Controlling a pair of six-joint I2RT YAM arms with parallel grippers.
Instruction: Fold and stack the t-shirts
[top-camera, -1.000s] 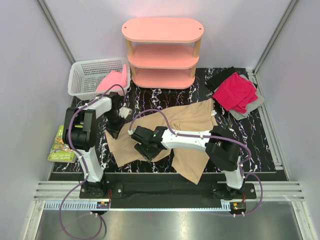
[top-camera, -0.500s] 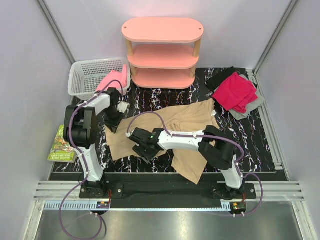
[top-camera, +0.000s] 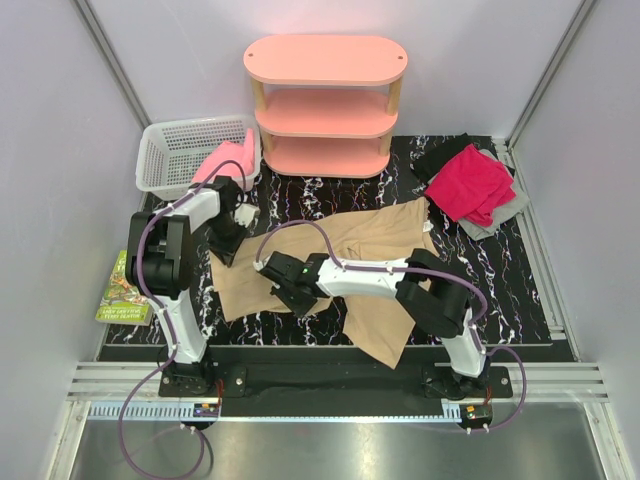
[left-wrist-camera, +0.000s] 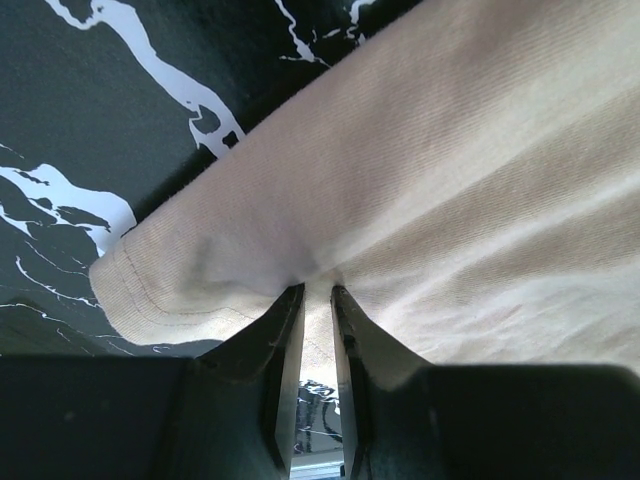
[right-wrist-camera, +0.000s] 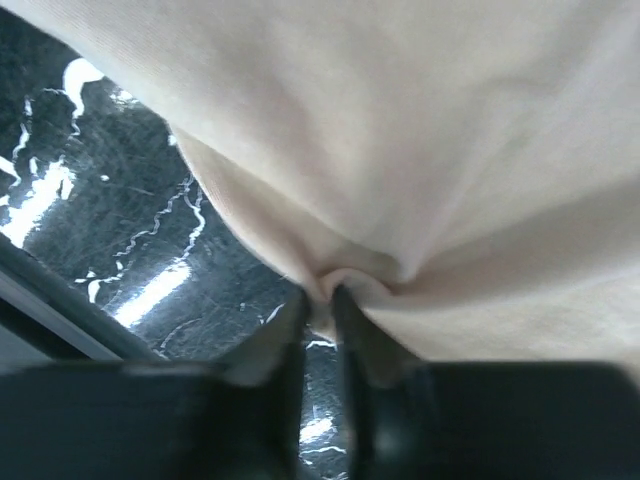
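The large tan-beige t-shirt (top-camera: 370, 250) lies spread across the middle of the black marbled table (top-camera: 330, 195). My left gripper (top-camera: 225, 245) is shut on its left hem; in the left wrist view the cloth (left-wrist-camera: 400, 180) is pinched between the jaws (left-wrist-camera: 317, 292). My right gripper (top-camera: 290, 295) is shut on a bunched fold of the same shirt's near edge (right-wrist-camera: 400, 180), the cloth puckering at the fingertips (right-wrist-camera: 318, 295). A magenta-red t-shirt (top-camera: 470, 183) lies on grey (top-camera: 505, 210) and black (top-camera: 440, 155) ones at the back right. A light pink one (top-camera: 225, 160) hangs from the basket.
A white mesh basket (top-camera: 180, 150) stands at the back left. A pink three-tier shelf (top-camera: 325, 105) stands at the back centre. A green book (top-camera: 122, 290) lies at the table's left edge. The walls close in on both sides.
My right gripper has closed on a fold of the tan shirt's near edge after shifting slightly left. The left gripper has kept its grip on the hem and barely moved.
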